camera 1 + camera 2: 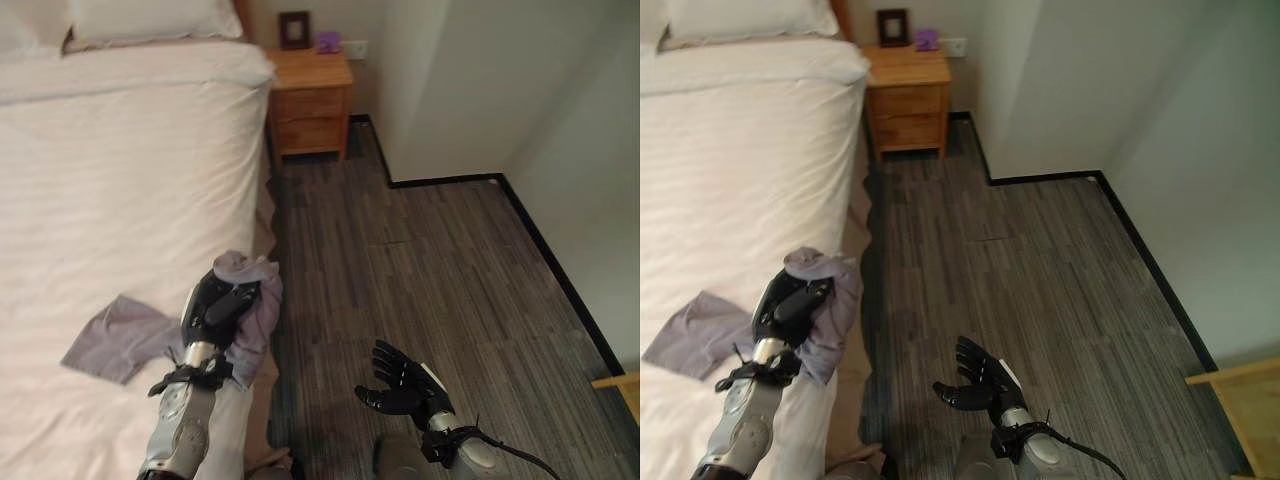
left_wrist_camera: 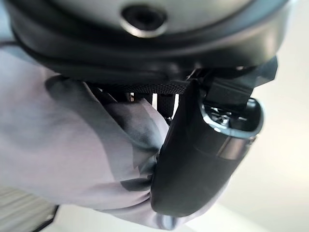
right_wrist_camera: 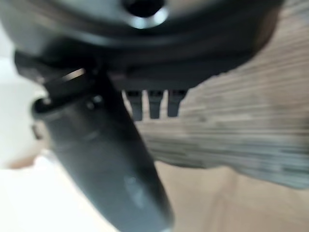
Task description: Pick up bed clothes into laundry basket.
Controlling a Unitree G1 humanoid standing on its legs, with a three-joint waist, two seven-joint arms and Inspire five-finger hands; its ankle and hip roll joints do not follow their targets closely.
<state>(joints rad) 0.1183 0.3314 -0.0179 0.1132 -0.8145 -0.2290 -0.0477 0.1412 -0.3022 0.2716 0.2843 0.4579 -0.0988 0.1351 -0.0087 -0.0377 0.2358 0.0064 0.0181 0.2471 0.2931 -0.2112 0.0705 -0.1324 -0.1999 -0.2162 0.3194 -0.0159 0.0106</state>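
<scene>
Left robot hand [image 1: 222, 303]: over the near right edge of the bed, fingers and thumb curled round a bunch of the lilac garment; its wrist view shows the cloth pressed between thumb and palm.
Lilac garment [image 1: 115, 341]: part gathered up in the left robot hand at the bed's edge, with a fold draped over the hand; the rest lies flat on the sheet to the left.
Right robot hand [image 1: 398, 384]: above the floor beside the bed, palm turned toward the bed, fingers spread and relaxed, touching nothing.
Bed [image 1: 120, 170]: white sheet, pillow [image 1: 150, 18] at the far end.
Nightstand [image 1: 311, 102]: wooden, just beside the bed's head, bearing a dark frame [image 1: 294, 30] and a small purple object [image 1: 328, 41].
Floor [image 1: 440, 280]: dark striped boards.
</scene>
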